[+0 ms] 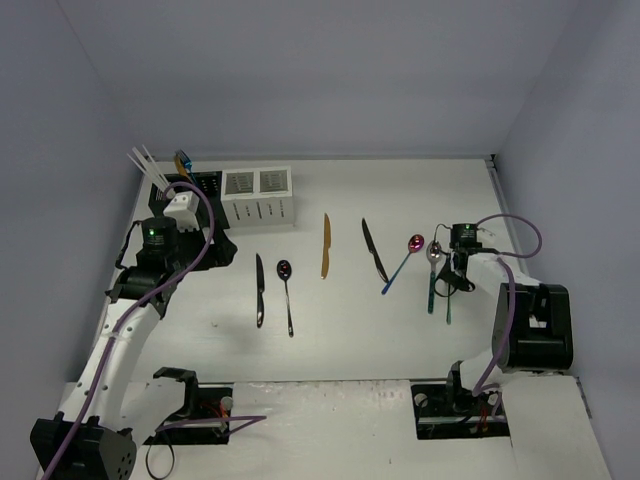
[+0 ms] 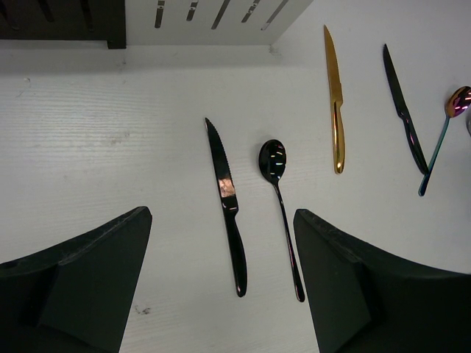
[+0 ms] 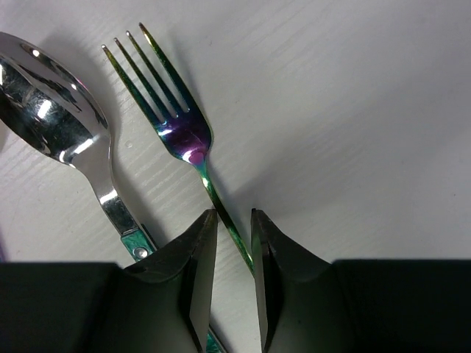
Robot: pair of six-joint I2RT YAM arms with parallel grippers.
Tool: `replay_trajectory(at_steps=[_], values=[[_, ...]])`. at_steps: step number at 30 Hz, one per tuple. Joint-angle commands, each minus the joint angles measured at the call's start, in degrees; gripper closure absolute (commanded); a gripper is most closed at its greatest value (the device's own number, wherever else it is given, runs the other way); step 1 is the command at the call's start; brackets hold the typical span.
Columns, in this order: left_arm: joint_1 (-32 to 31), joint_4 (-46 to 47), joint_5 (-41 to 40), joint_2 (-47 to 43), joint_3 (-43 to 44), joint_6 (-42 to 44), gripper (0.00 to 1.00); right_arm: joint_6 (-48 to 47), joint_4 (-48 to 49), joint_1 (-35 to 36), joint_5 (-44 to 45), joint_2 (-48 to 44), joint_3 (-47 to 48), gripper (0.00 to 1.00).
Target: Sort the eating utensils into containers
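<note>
The right arm reaches low over the desk (image 1: pixel 340 340) at its 3 o'clock side, wrist bent down. The right hand (image 3: pixel 235 217) straddles the handle of an iridescent fork (image 3: pixel 184 136). Its fingers (image 3: pixel 202 257) stand a narrow gap apart, with bare desk showing on either side of the handle, so they are not yet clamped on it. The fork lies flat with its tines toward 11 o'clock in the wrist view. A silver spoon (image 3: pixel 51 103) lies just beside it at 9 o'clock.

The left arm stretches toward 11 o'clock, and the left hand (image 2: pixel 221 213) hangs wide open and empty above the desk by the black caddy (image 1: pixel 205 190). That caddy holds pale chopsticks (image 1: pixel 145 165), and the white caddy (image 1: pixel 258 195) stands just beside it at 3 o'clock. Below the left hand lie a black knife (image 2: pixel 224 198) and a black spoon (image 2: pixel 272 162). A gold knife (image 2: pixel 336 110) lies further toward 3 o'clock.
</note>
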Motion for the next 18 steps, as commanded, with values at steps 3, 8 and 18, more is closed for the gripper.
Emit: replay_trajectory(at_steps=[3, 8, 18], values=[[-0.1, 2.4, 1.1, -1.0, 0.5, 1.3, 0.24, -0.3, 0.0, -1.1, 0.5, 1.9, 0.9, 0.90], [-0.1, 3.5, 3.2, -0.7, 0.5, 1.3, 0.24, 0.8, -0.1, -1.1, 2.9, -0.8, 1.4, 1.00], [-6.5, 4.8, 16.1, 1.3, 7.9, -5.4, 0.24, -2.8, -4.0, 3.1, 2.9, -20.2, 6.7, 1.00]])
